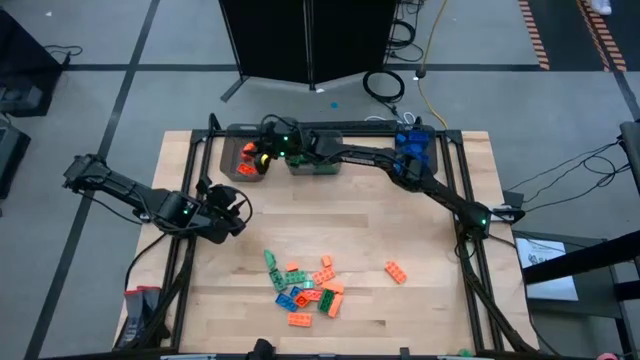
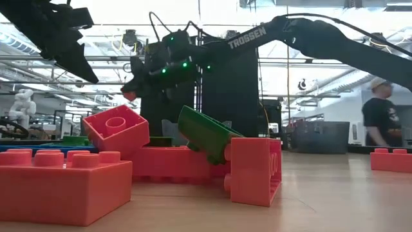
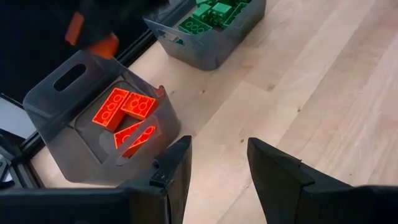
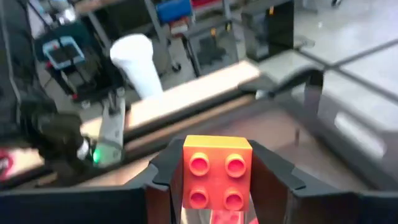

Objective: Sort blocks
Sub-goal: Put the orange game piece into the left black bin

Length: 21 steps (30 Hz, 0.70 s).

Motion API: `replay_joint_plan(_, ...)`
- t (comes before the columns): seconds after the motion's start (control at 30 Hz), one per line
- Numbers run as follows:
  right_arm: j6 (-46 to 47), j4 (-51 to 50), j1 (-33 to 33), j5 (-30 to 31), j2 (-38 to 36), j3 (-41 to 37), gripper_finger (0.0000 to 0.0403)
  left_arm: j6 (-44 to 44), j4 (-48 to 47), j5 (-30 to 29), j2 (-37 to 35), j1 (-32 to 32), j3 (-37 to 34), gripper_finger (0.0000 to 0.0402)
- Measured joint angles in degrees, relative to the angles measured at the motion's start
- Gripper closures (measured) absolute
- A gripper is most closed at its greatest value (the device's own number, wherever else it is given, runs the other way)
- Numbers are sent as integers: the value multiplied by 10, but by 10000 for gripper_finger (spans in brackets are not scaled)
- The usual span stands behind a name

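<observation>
My right gripper (image 1: pixel 262 152) reaches across the far side of the table and is shut on an orange block (image 4: pixel 217 171), above the grey bin (image 1: pixel 243 160) that holds orange blocks (image 3: pixel 124 109). From the left wrist view, that block shows as an orange spot (image 3: pixel 93 37) over the bin. My left gripper (image 3: pixel 217 168) hangs open over bare wood at the table's left, with nothing between its fingers. A pile of orange, green and blue blocks (image 1: pixel 305 285) lies near the front edge. One orange block (image 1: pixel 396 271) lies apart to its right. My right gripper pinches the orange block by two opposite sides (image 4: pixel 186 174) between its two fingers. The block's face with its studs is turned back at the wrist camera. The fingers come nearly level from the table's right. The block is lifted clear, over the orange bin.
A bin of green blocks (image 1: pixel 315 160) stands right of the orange bin, and a bin of blue ones (image 1: pixel 415 145) farther right, all along the far edge. A black frame (image 1: pixel 200 170) borders the table. A person (image 2: pixel 380 116) stands in the room beyond.
</observation>
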Motion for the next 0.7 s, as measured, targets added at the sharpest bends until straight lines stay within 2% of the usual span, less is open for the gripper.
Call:
replay_joint_plan(0.23,0,-7,2,2,4,0,284,-2,0,0,0,0,0,241)
replay_joint_plan(0.43,2,-11,2,31,5,0,284,-11,0,0,0,0,0,241)
replay_joint_plan(0.7,61,11,5,24,26,0,284,-11,0,0,0,0,0,241)
